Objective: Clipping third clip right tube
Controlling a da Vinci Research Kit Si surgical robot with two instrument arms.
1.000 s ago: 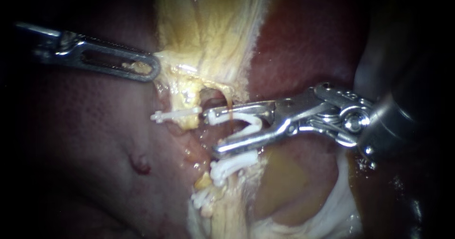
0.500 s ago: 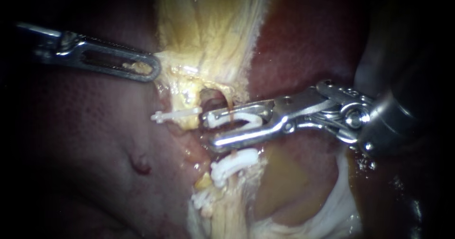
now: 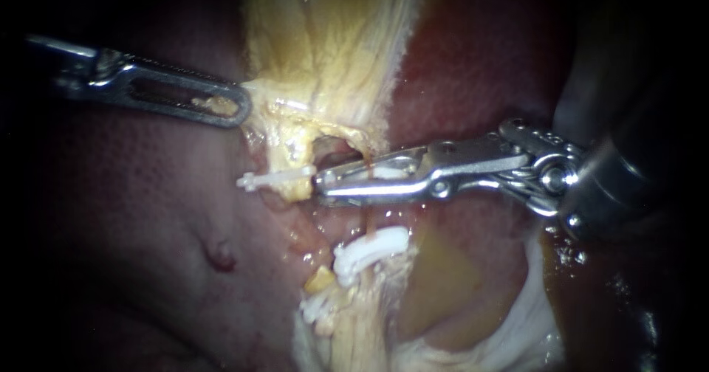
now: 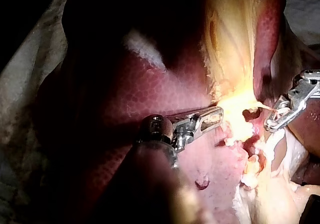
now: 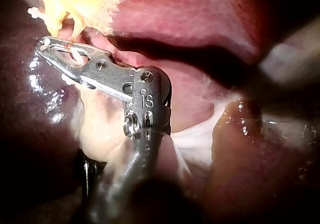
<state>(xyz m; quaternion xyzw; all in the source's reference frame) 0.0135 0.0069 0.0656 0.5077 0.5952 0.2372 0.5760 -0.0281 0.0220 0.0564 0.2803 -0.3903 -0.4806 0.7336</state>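
Right instrument (image 3: 322,182): jaws are drawn almost together and are clamped on the clip (image 3: 389,173), a white piece seen through the jaw windows, about midway along the jaws and back from their tips.

The right tube (image 3: 367,223) is held inside that clip. Its long axis is set nearly square to the long axis of the jaws: the tube enters from the yellow tissue (image 3: 325,69) on one side of the jaws and leaves on the other side toward the lower clip (image 3: 369,248). The tube is seen as a very thin, brownish, taut strand, bare of fat where it shows. Whether the clip is latched cannot be told.

Beside the jaws, on the side away from the yellow tissue, the lower clip is seated on the same tube, near but apart. Just ahead of the jaw tips, a further clip (image 3: 275,178) lies almost in line with the jaws on a neighbouring stump of tissue.

Judgement: the clip is to be freed by opening and backing out along the jaws' own axis; any sideways pull is expected to tear so thin a strand.

Farther off, the left instrument (image 3: 238,106) is closed on the edge of the yellow tissue, well apart from the tube, over the liver (image 3: 148,217).
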